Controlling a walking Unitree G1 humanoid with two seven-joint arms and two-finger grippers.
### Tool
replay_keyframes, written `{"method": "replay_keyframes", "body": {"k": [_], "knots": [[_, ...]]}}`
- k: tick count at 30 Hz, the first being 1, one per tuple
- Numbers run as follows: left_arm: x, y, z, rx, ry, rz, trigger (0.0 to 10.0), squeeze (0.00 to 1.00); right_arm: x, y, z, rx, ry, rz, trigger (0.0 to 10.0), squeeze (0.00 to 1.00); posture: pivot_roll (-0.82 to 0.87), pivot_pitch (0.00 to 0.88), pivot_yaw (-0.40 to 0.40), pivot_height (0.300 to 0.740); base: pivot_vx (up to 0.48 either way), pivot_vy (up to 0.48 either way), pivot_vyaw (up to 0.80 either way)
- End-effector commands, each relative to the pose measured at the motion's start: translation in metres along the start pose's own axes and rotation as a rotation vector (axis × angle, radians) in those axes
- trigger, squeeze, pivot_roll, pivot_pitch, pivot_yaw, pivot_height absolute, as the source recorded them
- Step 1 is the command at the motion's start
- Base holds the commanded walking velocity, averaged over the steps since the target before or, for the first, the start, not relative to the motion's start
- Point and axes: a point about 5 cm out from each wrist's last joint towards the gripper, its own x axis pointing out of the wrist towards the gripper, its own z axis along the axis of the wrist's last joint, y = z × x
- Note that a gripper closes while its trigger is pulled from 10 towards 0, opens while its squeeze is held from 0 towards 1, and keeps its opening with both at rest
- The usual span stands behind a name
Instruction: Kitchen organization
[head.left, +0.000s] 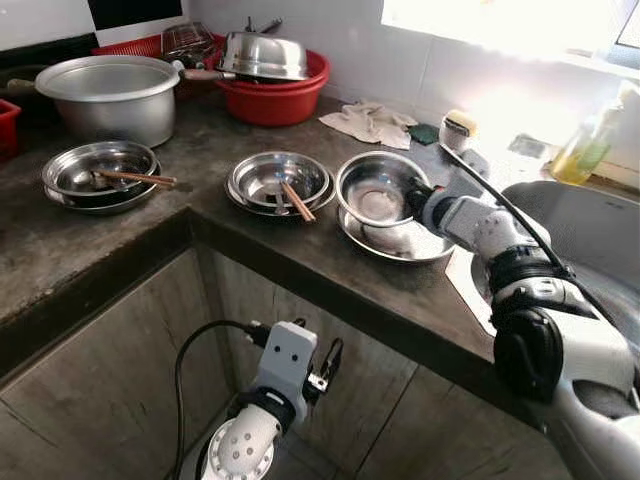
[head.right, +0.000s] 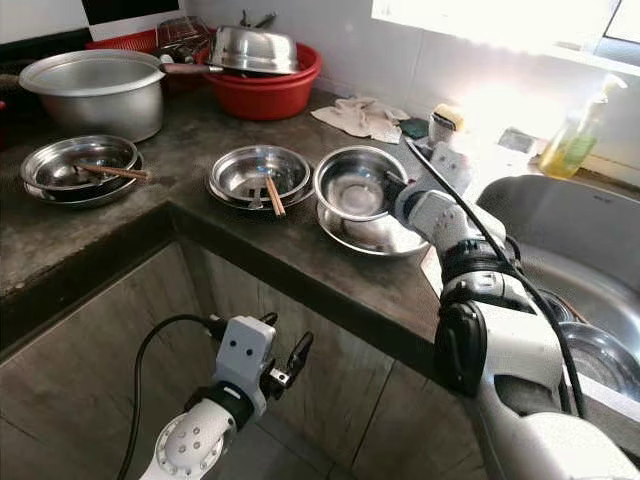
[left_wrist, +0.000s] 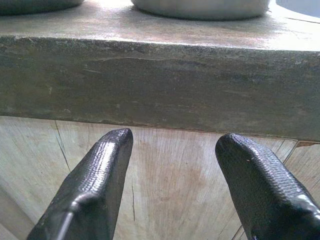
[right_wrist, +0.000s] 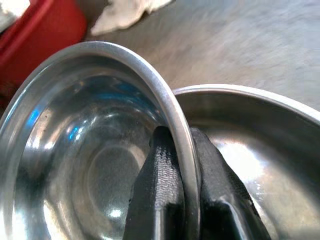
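A small steel bowl (head.left: 372, 188) sits tilted on a wider steel plate (head.left: 420, 245) on the dark counter. My right gripper (head.left: 415, 200) is shut on the bowl's right rim (right_wrist: 177, 125), one finger inside and one outside. To its left lies a steel dish (head.left: 268, 178) holding chopsticks (head.left: 297, 201). Further left another steel dish (head.left: 95, 170) holds chopsticks (head.left: 135, 178). My left gripper (head.left: 328, 362) hangs open below the counter edge (left_wrist: 160, 75), facing the cabinet front.
A big steel pot (head.left: 110, 95) and a red basin (head.left: 275, 95) with steel lids stand at the back. A rag (head.left: 370, 122), a small jar (head.left: 458, 128) and a soap bottle (head.left: 585, 145) lie near the sink (head.left: 590, 235) on the right.
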Motion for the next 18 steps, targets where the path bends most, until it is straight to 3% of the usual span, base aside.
{"method": "replay_keyframes", "body": {"k": [1,4,10,12,13,15,16,18], "knots": [[0.001,-0.002,0.0,-0.007,-0.003,-0.011,10.0,0.0,-0.006,0.002,0.012,0.019,-0.059,0.018,0.0,0.0,0.13,0.038,-0.096,0.74,0.0,0.0,0.0],[0.001,-0.001,-0.001,-0.004,-0.001,-0.016,10.0,0.0,-0.023,0.0,0.015,-0.005,-0.19,0.042,0.0,0.0,0.12,0.03,-0.087,0.74,0.0,0.0,0.0],[0.003,0.002,0.0,0.002,-0.006,-0.018,10.0,0.0,-0.05,0.006,0.017,-0.061,-0.351,0.081,0.0,0.0,0.12,0.029,-0.076,0.74,0.0,0.0,0.0],[0.003,0.003,0.001,0.006,-0.014,-0.014,10.0,0.0,-0.063,0.011,0.015,-0.155,-0.416,0.098,0.0,0.0,0.12,0.03,-0.073,0.74,0.0,0.0,0.0],[0.002,0.005,0.003,0.007,-0.032,0.001,10.0,0.0,-0.079,0.014,0.012,-0.279,-0.498,0.101,0.0,0.0,0.12,0.031,-0.072,0.74,0.0,0.0,0.0],[0.002,0.007,0.004,0.004,-0.043,0.014,10.0,0.0,-0.09,0.018,0.004,-0.383,-0.532,0.12,0.0,0.0,0.12,0.03,-0.071,0.74,0.0,0.0,0.0],[0.002,0.009,0.006,0.0,-0.055,0.031,10.0,0.0,-0.104,0.021,-0.006,-0.494,-0.57,0.129,0.0,0.0,0.11,0.031,-0.066,0.74,0.0,0.0,0.0],[0.001,0.01,0.006,0.001,-0.066,0.037,10.0,0.0,-0.114,0.022,-0.015,-0.583,-0.602,0.137,0.0,0.0,0.11,0.029,-0.063,0.74,0.0,0.0,0.0]]}}
